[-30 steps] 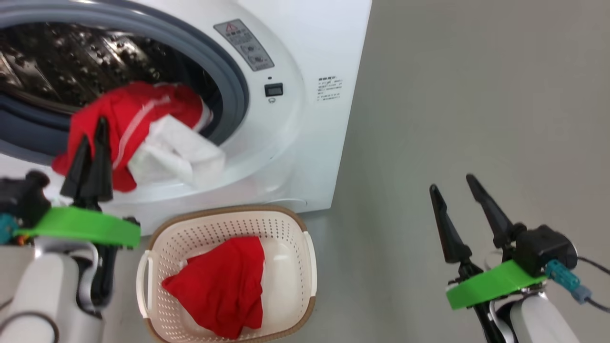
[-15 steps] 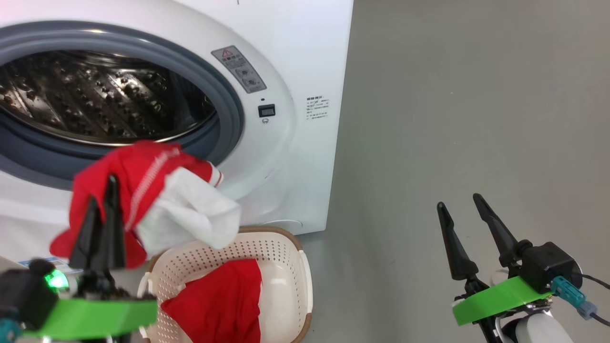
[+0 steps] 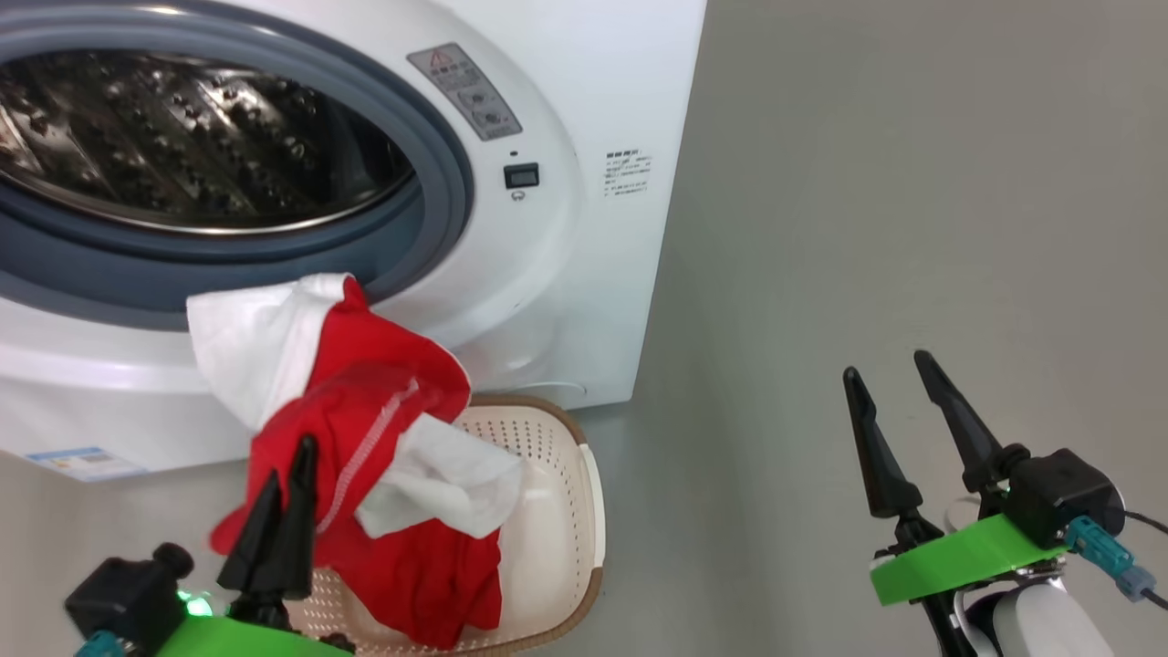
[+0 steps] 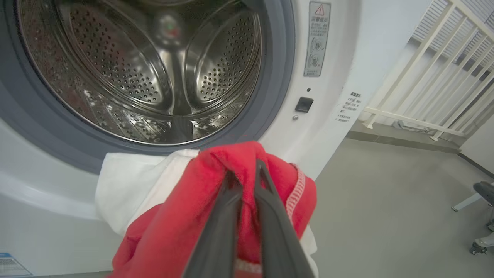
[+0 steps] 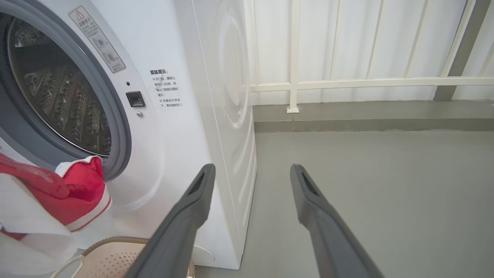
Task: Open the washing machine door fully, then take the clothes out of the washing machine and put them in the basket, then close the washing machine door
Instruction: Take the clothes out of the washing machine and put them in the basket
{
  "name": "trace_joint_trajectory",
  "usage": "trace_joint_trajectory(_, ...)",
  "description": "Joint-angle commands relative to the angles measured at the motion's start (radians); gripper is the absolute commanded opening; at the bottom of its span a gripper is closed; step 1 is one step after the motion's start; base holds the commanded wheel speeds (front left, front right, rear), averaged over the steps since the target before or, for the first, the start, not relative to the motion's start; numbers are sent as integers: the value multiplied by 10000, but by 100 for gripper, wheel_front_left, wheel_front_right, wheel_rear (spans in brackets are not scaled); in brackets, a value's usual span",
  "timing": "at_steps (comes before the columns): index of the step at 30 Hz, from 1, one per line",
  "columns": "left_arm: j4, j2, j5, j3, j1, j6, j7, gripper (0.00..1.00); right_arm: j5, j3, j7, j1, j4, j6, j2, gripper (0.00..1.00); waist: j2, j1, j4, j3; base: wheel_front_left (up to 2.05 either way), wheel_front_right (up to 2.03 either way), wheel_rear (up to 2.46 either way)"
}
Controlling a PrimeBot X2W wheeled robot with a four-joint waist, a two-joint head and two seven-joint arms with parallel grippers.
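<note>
Left end effector (image 3: 290, 458) pinches the red-and-white clothes (image 3: 365, 411) just over the basket (image 3: 589, 474), the washing machine (image 3: 566, 274) drum (image 3: 182, 137) looks empty, right end effector (image 3: 887, 365) hangs spread, so the drop and closing the washing machine door remain.

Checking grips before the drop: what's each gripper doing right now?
Left gripper: shut on clothes.
Right gripper: open, empty.

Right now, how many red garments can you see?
2. A held red garment, bunched with white fabric, hangs from the shut left end effector over the basket; a second red garment lies in it, partly covered. Others may be hidden.
</note>
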State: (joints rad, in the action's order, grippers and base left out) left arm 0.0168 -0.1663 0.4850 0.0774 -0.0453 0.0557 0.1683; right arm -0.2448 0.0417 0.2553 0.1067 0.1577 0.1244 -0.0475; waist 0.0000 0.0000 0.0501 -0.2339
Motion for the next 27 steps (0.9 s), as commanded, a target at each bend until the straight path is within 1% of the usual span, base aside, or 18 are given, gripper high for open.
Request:
trace_joint_trajectory(1, 11, -87, 101, -319, -429, 92, 102, 0, 48, 216, 65, 271, -285, 63, -27, 100, 0, 0, -34, -212, 0, 0, 0)
trace_joint_trajectory(6, -1687, 50, 440, -265, -1070, 373, 472, 0, -27, 305, 65, 370, -349, 63, -27, 100, 0, 0, 51, -542, 0, 0, 0)
trace_joint_trajectory(11, -3626, 73, 607, 18, -1860, 603, 692, 0, -76, 314, 65, 470, -389, 63, -27, 100, 0, 0, 207, -873, 0, 0, 0)
trace_joint_trajectory(14, -4622, 177, 994, 128, -2409, 690, 765, 0, -64, 336, 65, 549, -440, 63, -27, 100, 0, 0, 285, -1128, 0, 0, 0)
trace_joint_trajectory(19, -6266, 68, 1462, 427, -3357, 740, 806, 0, -63, 361, 65, 711, -510, 63, -27, 100, 0, 0, 382, -1604, 0, 0, 0)
trace_joint_trajectory(27, -8604, -172, 2225, 1790, -4869, 747, 270, 0, -111, 542, 65, 1081, -538, 63, -27, 100, 0, 0, 525, -2309, 0, 0, 0)
